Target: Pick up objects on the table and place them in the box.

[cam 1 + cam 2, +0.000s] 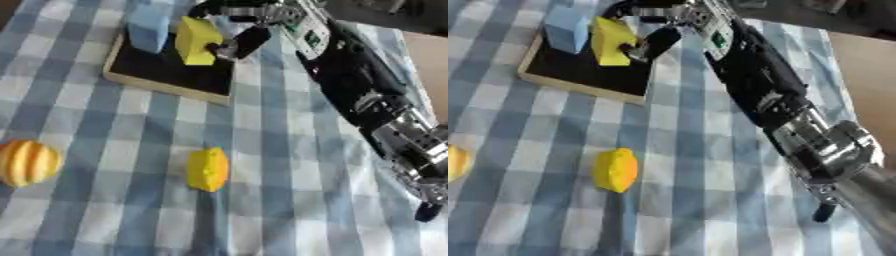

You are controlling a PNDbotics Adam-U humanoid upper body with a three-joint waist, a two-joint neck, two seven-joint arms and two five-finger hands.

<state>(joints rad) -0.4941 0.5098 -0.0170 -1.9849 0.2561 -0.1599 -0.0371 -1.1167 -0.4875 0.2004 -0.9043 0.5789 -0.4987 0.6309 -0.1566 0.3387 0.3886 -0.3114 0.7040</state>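
my right hand (241, 42) reaches over the box (171, 72), fingers seemingly pinching the yellow block (197, 40).

Checked cloth (289, 165) matt; box (166, 70) wood-rimmed, black inside.

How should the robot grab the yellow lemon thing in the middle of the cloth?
Probably from above, fingers closing across the narrow middle of the yellow lemon-shaped object. It lies alone on the checked cloth, its long axis running toward and away from the robot, so its left and right sides are free. The right hand is at the box.
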